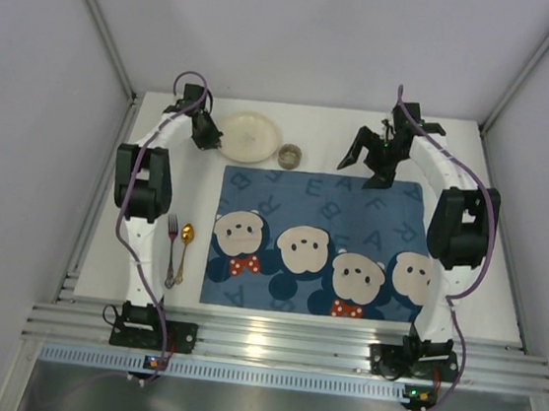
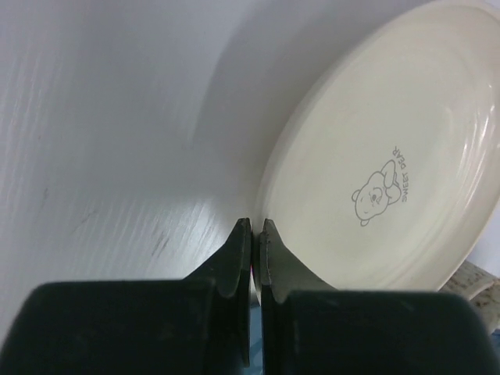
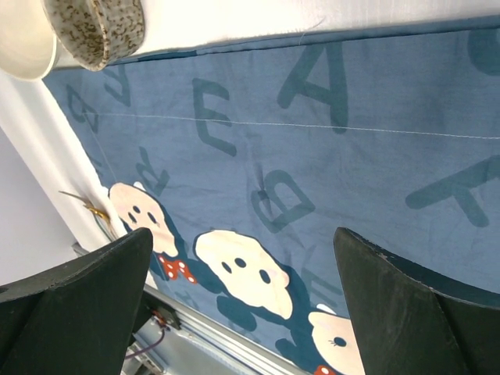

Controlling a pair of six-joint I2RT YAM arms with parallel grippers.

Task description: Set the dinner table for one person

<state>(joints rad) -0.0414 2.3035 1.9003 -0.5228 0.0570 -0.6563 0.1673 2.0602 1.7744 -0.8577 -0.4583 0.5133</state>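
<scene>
The white dinner table [image 1: 101, 245] carries a blue bear-print placemat [image 1: 315, 245]. A cream plate [image 1: 251, 135] lies on the table beyond the mat's far left corner. My left gripper [image 1: 214, 145] is at the plate's left rim. In the left wrist view the plate [image 2: 391, 172] has a small bear drawing, and the gripper [image 2: 254, 228] is shut with the rim running in between its fingertips. My right gripper [image 1: 358, 175] hangs open and empty above the mat's far edge; the right wrist view shows it [image 3: 244, 234] wide open over the mat [image 3: 312, 156].
A small speckled cup [image 1: 290, 155] stands just right of the plate and also shows in the right wrist view [image 3: 98, 27]. A fork [image 1: 171, 245] and a gold spoon [image 1: 184, 247] lie side by side left of the mat. Enclosure walls surround the table.
</scene>
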